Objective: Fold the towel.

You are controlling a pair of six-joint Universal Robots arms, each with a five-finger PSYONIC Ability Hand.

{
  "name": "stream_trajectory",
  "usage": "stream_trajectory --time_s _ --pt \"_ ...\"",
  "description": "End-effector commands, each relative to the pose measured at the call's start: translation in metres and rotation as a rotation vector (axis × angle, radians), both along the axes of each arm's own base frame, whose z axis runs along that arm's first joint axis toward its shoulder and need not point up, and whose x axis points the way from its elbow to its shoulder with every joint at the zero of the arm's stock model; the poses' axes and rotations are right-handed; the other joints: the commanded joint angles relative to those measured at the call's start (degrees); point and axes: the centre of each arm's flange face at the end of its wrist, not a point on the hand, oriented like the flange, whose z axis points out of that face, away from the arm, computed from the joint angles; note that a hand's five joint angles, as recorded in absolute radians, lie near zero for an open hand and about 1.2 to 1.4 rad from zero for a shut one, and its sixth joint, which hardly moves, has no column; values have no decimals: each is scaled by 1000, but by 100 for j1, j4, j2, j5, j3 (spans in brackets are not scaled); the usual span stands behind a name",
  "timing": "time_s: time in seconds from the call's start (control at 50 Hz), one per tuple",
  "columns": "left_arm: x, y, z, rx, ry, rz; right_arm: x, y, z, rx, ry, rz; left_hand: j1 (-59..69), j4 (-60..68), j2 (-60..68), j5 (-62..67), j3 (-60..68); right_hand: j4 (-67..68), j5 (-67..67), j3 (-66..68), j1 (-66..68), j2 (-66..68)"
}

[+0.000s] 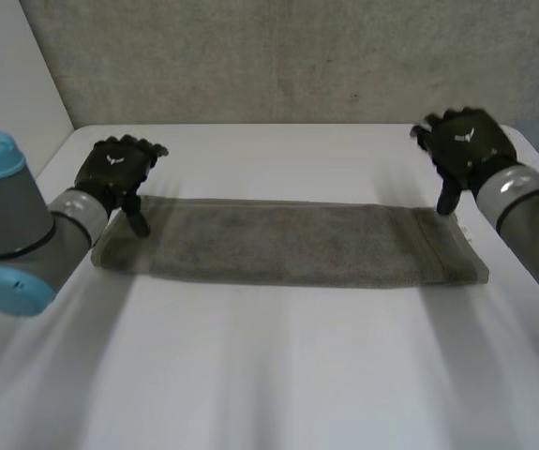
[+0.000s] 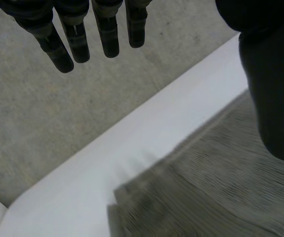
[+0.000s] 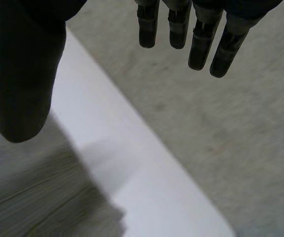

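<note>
Grey towel lying flat as a long strip on the white table. Left hand at its left end, right hand at its right end. Both have straight fingers and widely spread thumbs, and grasp nothing.

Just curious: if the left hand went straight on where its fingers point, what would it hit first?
Probably the grey wall behind the table: the left hand aims its fingers past the far edge. The towel lies lower, under its thumb. Depth is unclear.
</note>
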Motion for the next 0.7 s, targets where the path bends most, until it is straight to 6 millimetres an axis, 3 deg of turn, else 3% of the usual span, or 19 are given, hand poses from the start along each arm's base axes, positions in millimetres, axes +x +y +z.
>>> stream_trajectory --time_s 0.02,0.16,0.2,0.3,0.44,0.46,0.48,0.52,0.58,0.7 --pt "6 31 -12 48 23 -37 -18 16 -34 175 38 -23 -360 -304 -271 -1081 -215 860 1001 933 1030 927" --pt "9 47 -18 62 82 -52 -31 12 -53 233 45 -57 -360 -304 -271 -1081 -215 1553 1694 1626 1723 1620" --pt "9 48 -19 66 87 -51 -35 7 -75 288 57 -74 -360 -304 -271 -1081 -215 1654 1795 1727 1824 1721" --pt "9 48 -19 69 89 -52 -41 -1 -95 329 71 -94 -360 -304 -271 -1081 -215 1721 1862 1794 1891 1788" --pt "9 47 -19 63 91 -52 -45 -9 -108 353 79 -109 -360 -304 -271 -1081 -215 1973 2114 2046 2143 2040" --pt "9 47 -19 63 91 -52 -46 -12 -111 358 79 -113 -360 -304 -271 -1081 -215 2806 2948 2880 2976 2874" --pt "9 47 -19 63 91 -52 -46 -12 -111 358 80 -113 -360 -304 -271 -1081 -215 2815 2956 2888 2985 2882" --pt "9 47 -19 63 90 -51 -49 -17 -111 341 79 -131 -377 -320 -288 -1098 -232 6080 6221 6153 6250 6147" --pt "9 48 -19 64 90 -51 -54 -22 -109 317 82 -160 -377 -321 -288 -1098 -232 6509 6651 6583 6679 6577" --pt "9 48 -17 60 91 -51 -72 -39 -84 168 89 -287 -377 -321 -288 -1098 -232 6509 6651 6583 6679 6577"
